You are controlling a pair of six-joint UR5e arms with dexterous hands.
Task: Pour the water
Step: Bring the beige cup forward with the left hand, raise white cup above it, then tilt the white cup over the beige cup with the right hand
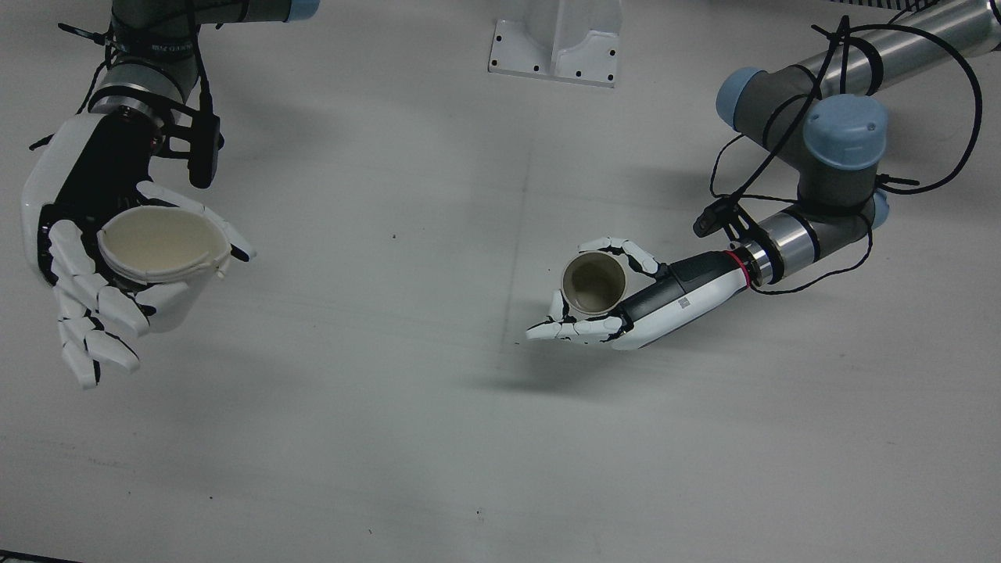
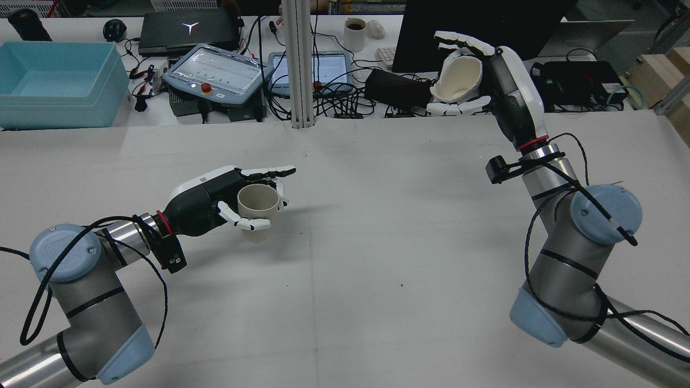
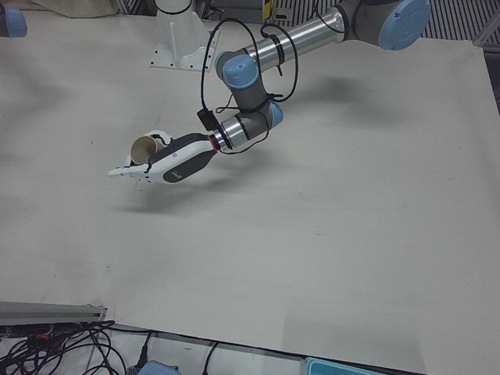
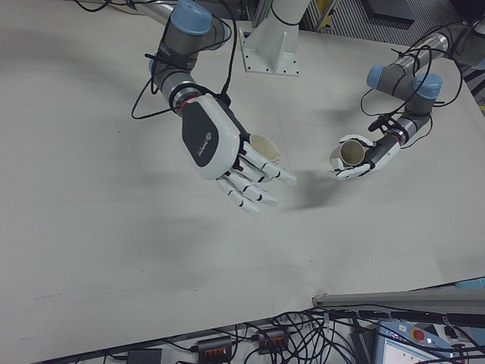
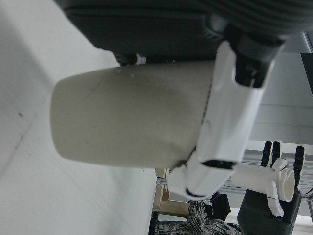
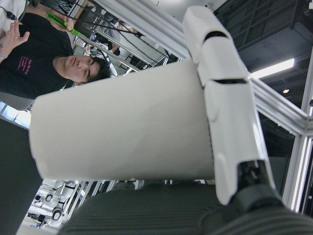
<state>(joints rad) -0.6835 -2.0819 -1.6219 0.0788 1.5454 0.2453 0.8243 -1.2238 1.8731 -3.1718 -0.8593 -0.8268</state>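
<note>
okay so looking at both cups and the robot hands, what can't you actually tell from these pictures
- Water in the beige paper cup held by the left robot hand: its inside is shadowed in the front view, so I cannot tell.
- The larger cream cup in the right robot hand: the front view shows no obvious liquid, but a little clear water could not be ruled out.
- The larger cup in the right-front view: mostly hidden behind the hand.
- Both hand views: cup mouths face away.

The table [image 1: 438,438] is a pale grey-white surface filling nearly the whole front view; a faint seam runs down its centre; a white bolted mounting base [image 1: 557,45] stands on it at the top centre; small dark specks dot it.
</note>
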